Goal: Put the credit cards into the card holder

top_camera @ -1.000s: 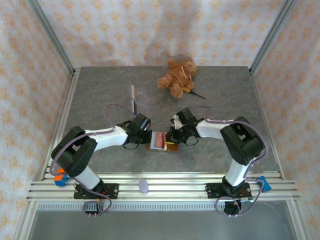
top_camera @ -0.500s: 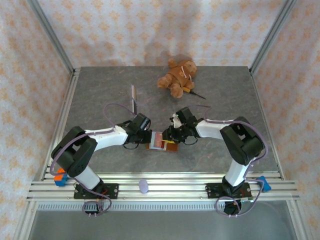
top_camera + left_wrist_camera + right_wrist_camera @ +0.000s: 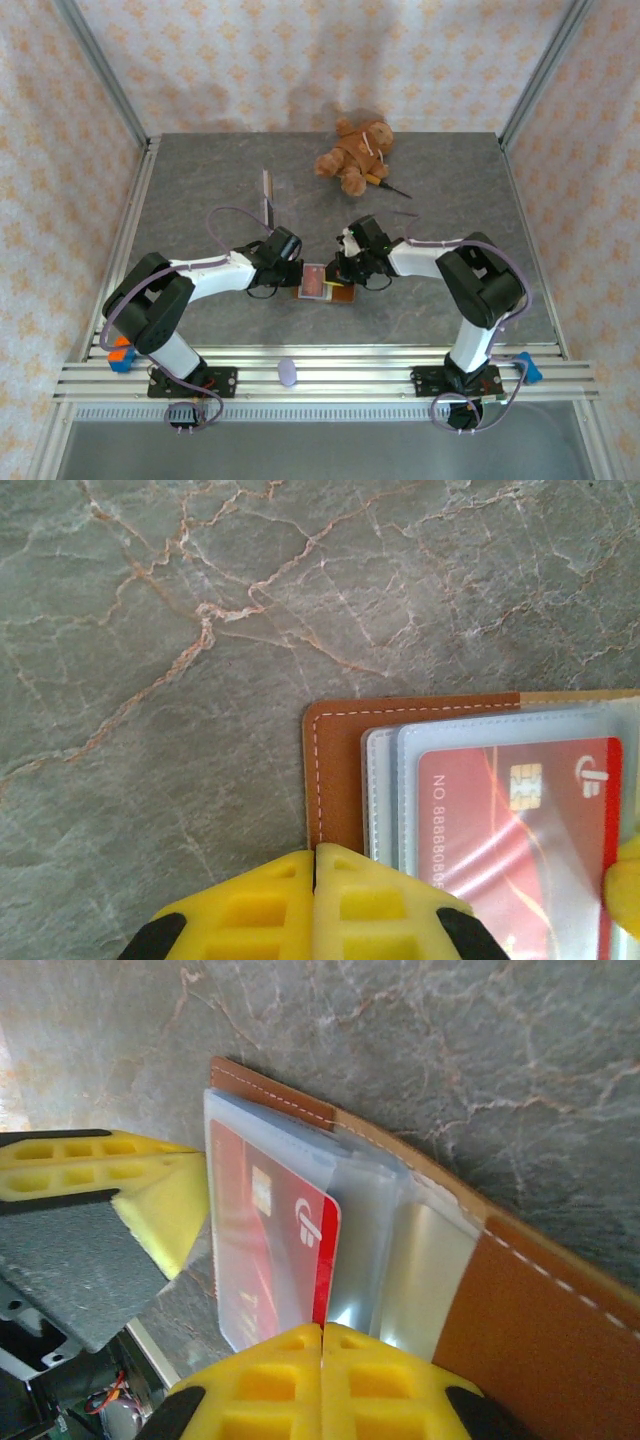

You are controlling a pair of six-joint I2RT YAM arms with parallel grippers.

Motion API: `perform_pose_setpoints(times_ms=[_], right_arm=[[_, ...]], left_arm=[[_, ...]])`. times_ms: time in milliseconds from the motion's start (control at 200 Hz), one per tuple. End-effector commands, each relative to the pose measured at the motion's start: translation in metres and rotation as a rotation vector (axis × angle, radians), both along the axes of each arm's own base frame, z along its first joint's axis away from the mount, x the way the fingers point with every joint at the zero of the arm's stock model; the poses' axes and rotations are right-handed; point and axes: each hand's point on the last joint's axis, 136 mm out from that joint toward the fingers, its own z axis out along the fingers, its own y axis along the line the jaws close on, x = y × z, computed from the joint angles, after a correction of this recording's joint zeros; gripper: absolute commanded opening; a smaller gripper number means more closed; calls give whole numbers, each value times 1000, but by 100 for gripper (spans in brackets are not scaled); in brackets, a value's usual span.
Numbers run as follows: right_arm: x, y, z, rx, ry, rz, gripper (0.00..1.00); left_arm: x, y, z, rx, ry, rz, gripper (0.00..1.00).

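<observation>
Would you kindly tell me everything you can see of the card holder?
The card holder lies open and flat on the grey marbled table, between the two arms. Its cover looks like brown leather with white stitching along the edge. Inside is a stack of clear plastic sleeves. A red card with a gold chip shows through the top sleeve. The shut left claw sits at the cover's edge, and the shut right claw at the sleeves' opposite side.
</observation>
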Motion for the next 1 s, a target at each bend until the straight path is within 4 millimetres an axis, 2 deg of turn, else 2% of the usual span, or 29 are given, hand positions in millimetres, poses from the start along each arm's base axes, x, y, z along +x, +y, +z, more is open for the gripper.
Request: perform_pose_setpoints(times_ms=[0,170,340,416,536,706,846,991], right_arm=[[9,11,5,18,-31,4,4],[10,9,7,5,-45,3,5],[8,2,12,-28,-66,7,15],[8,-2,16,-48,-80,-2,17],[6,-13,23,-107,-91,-27,21],[3,-31,28,-278,-125,-105,28],[-1,-21,32,-363,-190,-158,41],[0,-12,38,-410,-260,-185,40]], left_arm=[[-2,12,-10,59,19,13,7],[-2,11,-9,56,16,12,7],[-1,10,-3,48,9,14,7],[0,12,1,44,3,21,7],[-2,15,6,27,10,52,9],[-3,13,15,-63,34,86,9],[-4,13,25,-105,33,98,10],[-5,15,36,-153,24,111,12]])
